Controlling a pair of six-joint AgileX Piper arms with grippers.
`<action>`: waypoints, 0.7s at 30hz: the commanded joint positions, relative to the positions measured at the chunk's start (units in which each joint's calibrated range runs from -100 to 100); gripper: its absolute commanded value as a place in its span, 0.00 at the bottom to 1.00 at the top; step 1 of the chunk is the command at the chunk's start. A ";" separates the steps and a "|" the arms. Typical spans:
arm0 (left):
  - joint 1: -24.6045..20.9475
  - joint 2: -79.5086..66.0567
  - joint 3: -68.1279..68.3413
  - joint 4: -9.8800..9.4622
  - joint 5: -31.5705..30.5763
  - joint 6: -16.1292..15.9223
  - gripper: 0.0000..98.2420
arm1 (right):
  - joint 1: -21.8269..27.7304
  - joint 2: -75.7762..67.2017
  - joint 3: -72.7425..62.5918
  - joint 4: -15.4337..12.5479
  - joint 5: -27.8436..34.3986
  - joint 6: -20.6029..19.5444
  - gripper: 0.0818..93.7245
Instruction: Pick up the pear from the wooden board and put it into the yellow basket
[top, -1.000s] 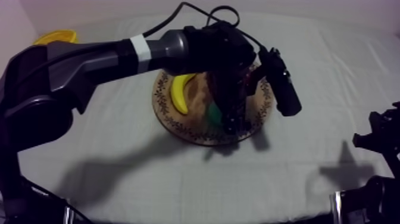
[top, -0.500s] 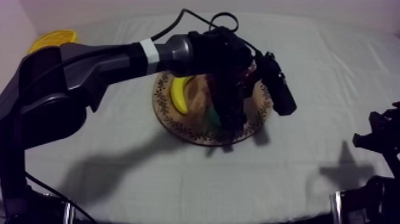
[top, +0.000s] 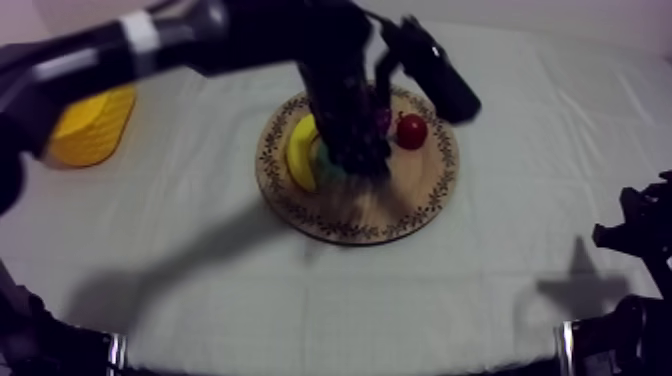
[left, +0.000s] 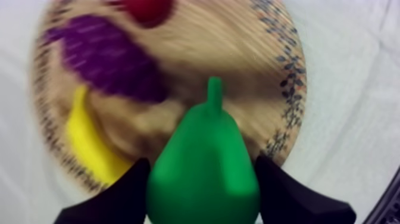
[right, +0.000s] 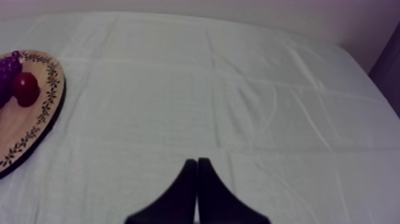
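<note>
The green pear (left: 202, 173) hangs above the round wooden board (left: 280, 77), and my left gripper (left: 201, 162) is shut on it, one black finger (left: 119, 199) at each side. From above, my left gripper (top: 352, 165) is over the board's (top: 350, 235) middle, and a sliver of the pear (top: 325, 162) peeks out beside the banana (top: 300, 155). The yellow basket (top: 92, 125) stands at the far left. My right gripper (right: 196, 164) is shut on nothing, low over the cloth, at the table's right edge (top: 630, 235).
On the board lie the banana (left: 89, 146), a bunch of grapes (left: 110, 59) and a small red fruit (top: 411, 130). The right wrist view has the board's edge (right: 36, 119), the red fruit (right: 25, 88) and open cloth ahead.
My left arm has risen and swung back and left with the pear, lifting it off the board. The basket and the red fruit have come out from under the arm. The right arm is still.
</note>
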 joint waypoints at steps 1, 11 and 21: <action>-2.17 -11.19 0.41 -0.22 0.45 1.01 0.33 | 0.00 0.00 0.00 0.01 -0.02 -0.01 0.00; -17.58 -27.78 -1.99 -0.79 2.20 1.09 0.35 | 0.00 0.00 0.00 0.01 -0.02 -0.01 0.00; -32.68 -25.00 -4.08 -1.42 -0.02 -1.29 0.34 | 0.00 0.00 0.00 0.01 -0.02 -0.01 0.00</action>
